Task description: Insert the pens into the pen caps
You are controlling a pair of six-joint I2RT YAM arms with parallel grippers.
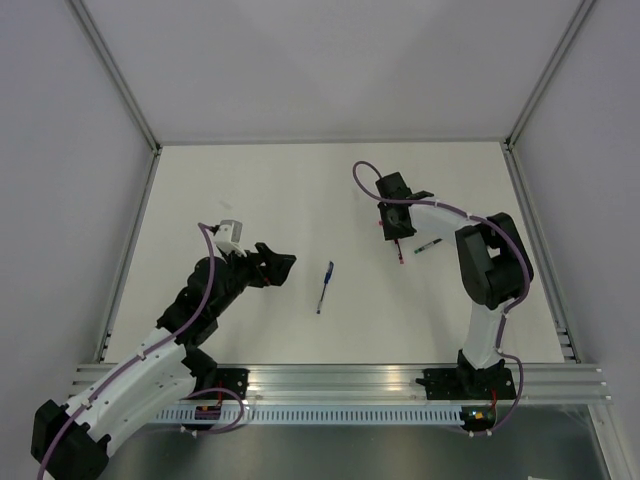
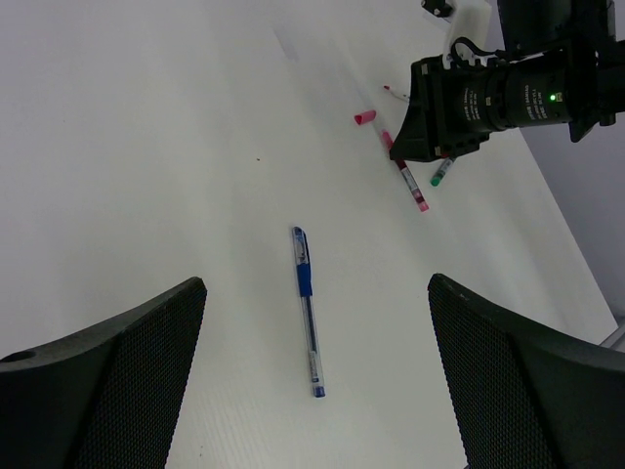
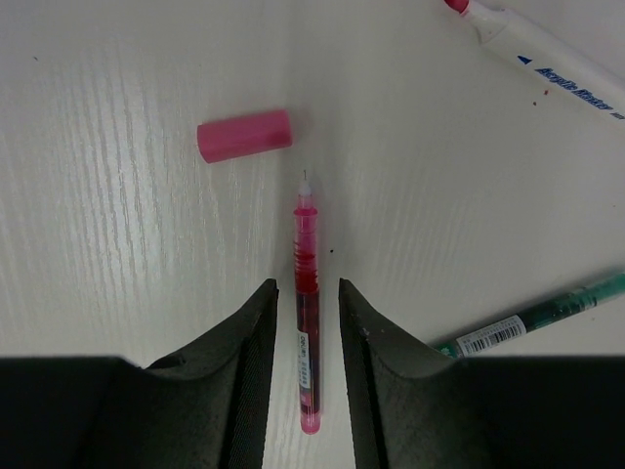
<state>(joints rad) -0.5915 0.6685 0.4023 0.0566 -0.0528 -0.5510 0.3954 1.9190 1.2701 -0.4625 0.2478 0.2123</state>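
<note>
A red pen (image 3: 307, 322) lies uncapped on the white table, tip pointing away. My right gripper (image 3: 306, 283) is low over it, its fingers a narrow gap apart on either side of the barrel and not touching it. A pink-red cap (image 3: 244, 135) lies just beyond the tip, to the left. A blue pen (image 1: 325, 287) lies mid-table; in the left wrist view (image 2: 307, 308) it sits ahead between the wide-open fingers of my left gripper (image 2: 314, 281), which is empty. A green pen (image 3: 537, 315) and a white pen (image 3: 547, 63) lie to the right of the red pen.
The table is walled by aluminium rails (image 1: 130, 240) and white panels on three sides. The right arm's wrist (image 2: 488, 98) hangs over the red pen (image 2: 411, 186) and green pen (image 2: 441, 173) in the left wrist view.
</note>
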